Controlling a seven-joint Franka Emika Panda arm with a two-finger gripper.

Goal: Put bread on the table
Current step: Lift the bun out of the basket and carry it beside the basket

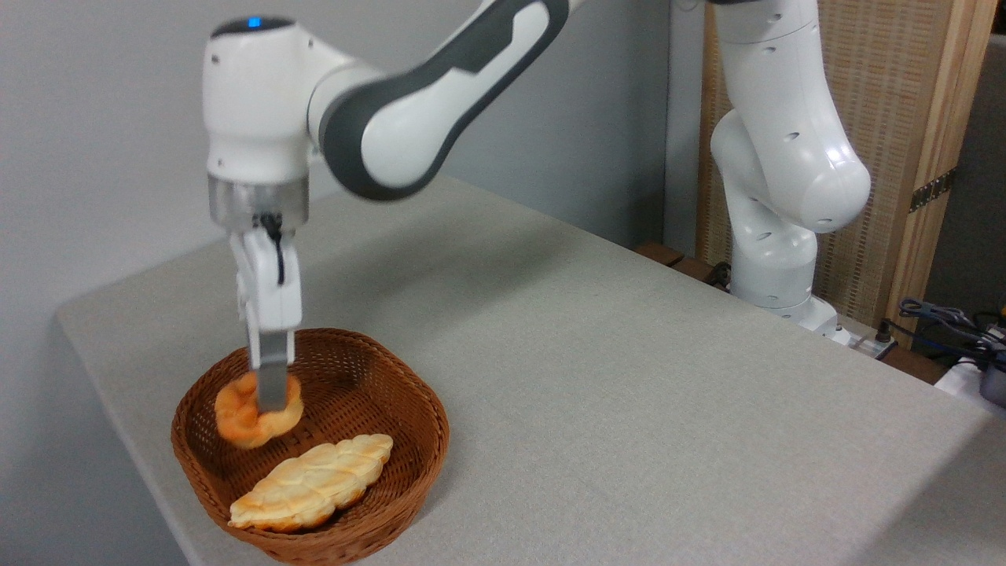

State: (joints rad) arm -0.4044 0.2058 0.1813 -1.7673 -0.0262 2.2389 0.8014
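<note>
Reaching down from the upper left, white arm with gripper (271,393) pointing straight down into the brown wicker basket (409,397) at the near left corner of the table (629,377). Clamped on the bread (240,420), the small orange-golden bun with a swirled top; only the near finger (272,377) plainly seen, laid flat across the front of the bun, the far one hidden behind it. Tilted on edge in the grip, swirled face turned toward the camera, over the left half of the basket; apparently lifted just clear of the woven floor, though hard to be sure from this angle. Lying flat in the near part of the basket, just beside and below the bun, a longer pale yellow braided loaf (314,483), not touching the finger. Grey-beige cloth stretching away to the right and far side. At far right, the arm's white base (774,259) by a wood-framed woven screen (904,118), with some cables (943,318) near the right edge.
</note>
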